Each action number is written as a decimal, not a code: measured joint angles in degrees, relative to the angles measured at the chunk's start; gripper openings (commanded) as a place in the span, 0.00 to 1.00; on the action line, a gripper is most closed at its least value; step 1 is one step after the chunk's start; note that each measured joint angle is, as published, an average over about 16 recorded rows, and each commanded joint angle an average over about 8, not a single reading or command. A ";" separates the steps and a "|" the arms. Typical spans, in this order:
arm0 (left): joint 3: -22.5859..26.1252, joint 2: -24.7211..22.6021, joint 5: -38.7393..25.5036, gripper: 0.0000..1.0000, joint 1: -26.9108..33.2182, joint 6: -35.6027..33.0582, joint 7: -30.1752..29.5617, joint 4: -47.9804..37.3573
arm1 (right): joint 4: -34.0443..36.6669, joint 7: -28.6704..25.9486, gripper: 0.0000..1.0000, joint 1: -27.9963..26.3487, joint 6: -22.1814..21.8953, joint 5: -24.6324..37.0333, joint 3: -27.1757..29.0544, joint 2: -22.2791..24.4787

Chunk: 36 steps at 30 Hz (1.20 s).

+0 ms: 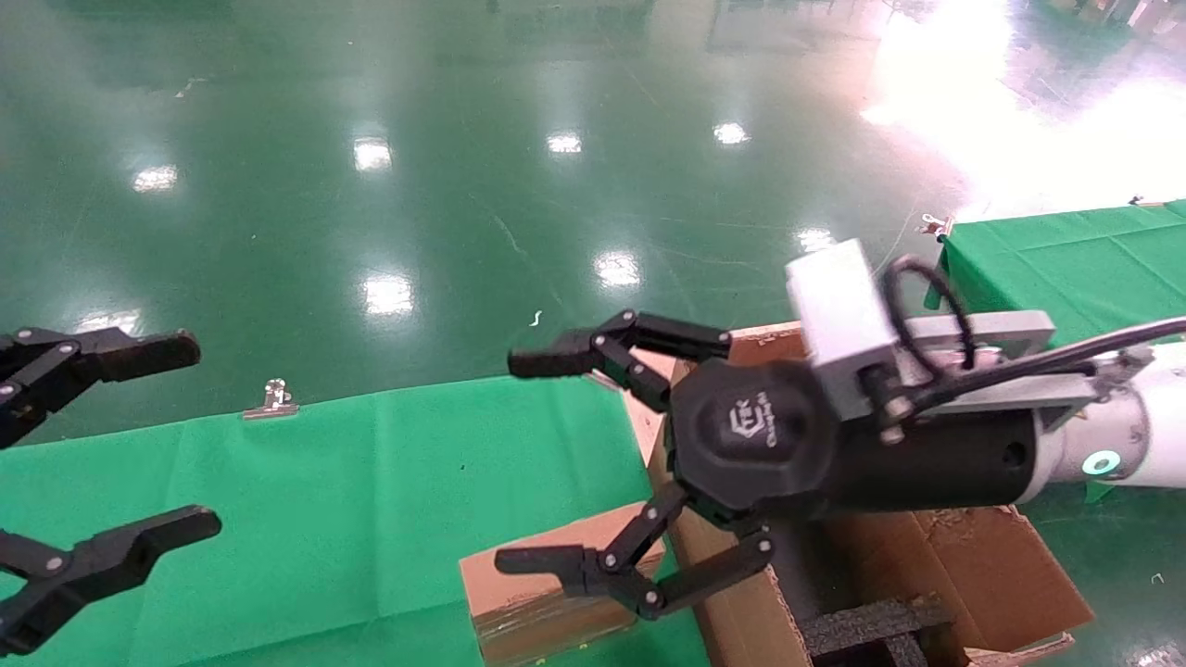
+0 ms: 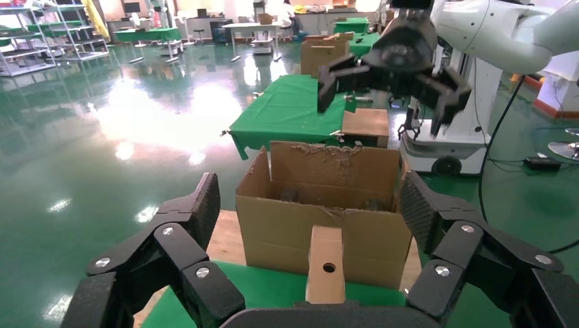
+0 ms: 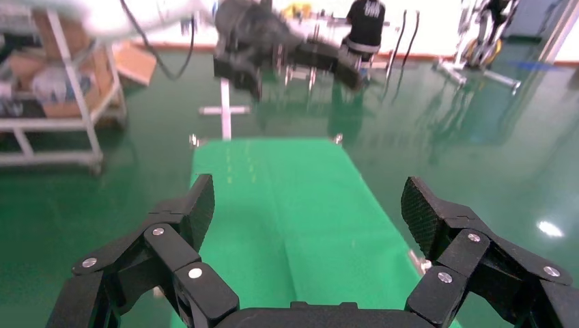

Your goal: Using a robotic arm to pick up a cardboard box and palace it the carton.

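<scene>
— Where's the small brown box (image 1: 542, 579)?

— Lying on the green cloth (image 1: 371, 482), just under the lower finger of the right pincer (image 1: 547, 463). In the head view that finger crosses in front of its top edge. From the left wrist the box (image 2: 325, 263) shows its top with a small round hole, right in front of the carton (image 2: 321, 219).

— Is the pincer touching it?

— No. The left wrist view has the right pincer (image 2: 390, 96) hanging well above the carton, gripping nothing.

— How are its fingers set?

— Spread wide, both splayed out.

— And the carton?

— The carton (image 1: 927, 556) sits under and behind the pincer's wrist, just beside the box; whether the two touch I cannot tell. Its flaps are ragged and there is black foam (image 1: 871, 625) inside.

— What carries the pincer?

— A glossy white arm (image 1: 1144, 421) coming in from the robot's right, with a grey camera block (image 1: 839, 310) and a black cable on top.

— The other side?

— The left pincer (image 1: 181, 440) hovers over the far end of the cloth from the right one, also spread wide and empty. From the right wrist it (image 3: 287, 58) shows beyond the cloth.

— Farther out?

— A metal clip (image 1: 273, 400) on the cloth's far edge, between the two pincers. Past that, shiny green floor (image 1: 463, 185), and behind the right pincer's wrist a second table (image 1: 1066, 259) draped in green.
</scene>
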<state>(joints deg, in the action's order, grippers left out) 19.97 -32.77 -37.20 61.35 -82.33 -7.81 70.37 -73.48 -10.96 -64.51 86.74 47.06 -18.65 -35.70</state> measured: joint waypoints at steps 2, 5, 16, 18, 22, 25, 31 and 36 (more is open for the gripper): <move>0.00 0.00 0.00 0.00 0.00 0.00 0.00 0.00 | 0.09 0.04 1.00 -1.18 0.49 2.22 -1.18 -0.49; 0.00 0.00 0.00 0.00 0.00 0.00 0.00 0.00 | 0.41 0.29 1.00 -3.22 1.24 6.14 -3.32 -1.46; 0.00 0.00 0.00 0.00 0.00 0.00 0.00 0.00 | 3.87 3.38 1.00 -10.48 3.04 21.48 -12.73 -6.19; 0.00 0.00 0.00 0.00 0.00 0.00 0.00 0.00 | 4.58 4.08 1.00 -11.68 3.10 23.93 -14.39 -6.99; 0.00 0.00 0.00 0.00 0.00 0.00 0.00 0.00 | 5.58 5.29 1.00 -14.16 3.16 28.71 -17.70 -8.55; 0.00 0.00 0.00 0.00 0.00 0.00 0.00 0.00 | 5.86 5.87 1.00 -16.16 3.19 32.20 -20.19 -9.77; 0.00 0.00 0.00 0.00 0.00 0.00 0.00 0.00 | 5.70 6.32 1.00 -19.79 3.02 38.18 -24.73 -12.37; 0.00 0.00 0.00 0.43 0.00 0.00 0.00 0.00 | 5.29 6.43 1.00 -21.89 2.59 41.85 -27.59 -14.31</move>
<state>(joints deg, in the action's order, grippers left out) 19.98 -32.77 -37.20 61.36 -82.33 -7.80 70.37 -68.20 -4.53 -86.41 89.32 88.91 -46.24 -50.01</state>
